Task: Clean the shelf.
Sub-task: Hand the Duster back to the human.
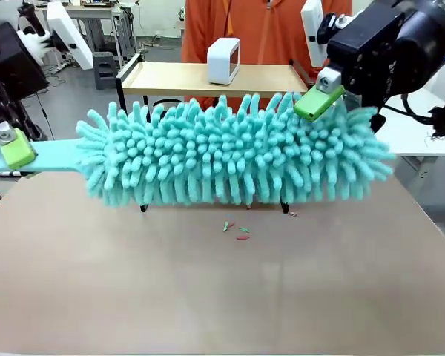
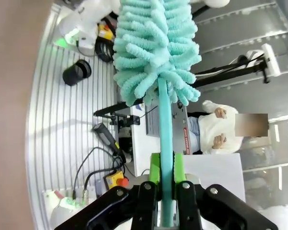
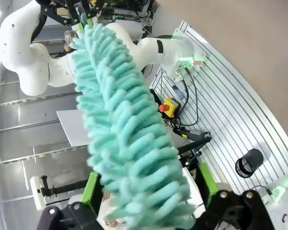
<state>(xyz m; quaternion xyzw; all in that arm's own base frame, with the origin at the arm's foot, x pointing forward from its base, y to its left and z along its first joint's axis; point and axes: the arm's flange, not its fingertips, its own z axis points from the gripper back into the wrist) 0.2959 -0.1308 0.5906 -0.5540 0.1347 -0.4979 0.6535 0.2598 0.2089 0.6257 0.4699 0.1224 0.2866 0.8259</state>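
Observation:
A fluffy teal duster (image 1: 230, 152) hangs level above the table, in front of the shelf (image 1: 178, 78), whose upper wooden board and black frame show behind it. At the far left my left gripper (image 1: 15, 152) is shut on the duster's flat teal handle (image 2: 166, 143), clamped between its green pads (image 2: 155, 172). My right gripper (image 1: 319, 104) is at the duster's right end. Its jaws (image 3: 149, 189) stand open and wide on either side of the fluffy head (image 3: 129, 134), with the green pads (image 3: 91, 187) apart from it.
A white box (image 1: 224, 59) stands on the shelf's top board. A person in orange (image 1: 259, 30) stands behind the shelf. Small red and green scraps (image 1: 237, 230) lie on the brown table (image 1: 222, 297) below the duster. A white table (image 1: 419, 130) is at the right.

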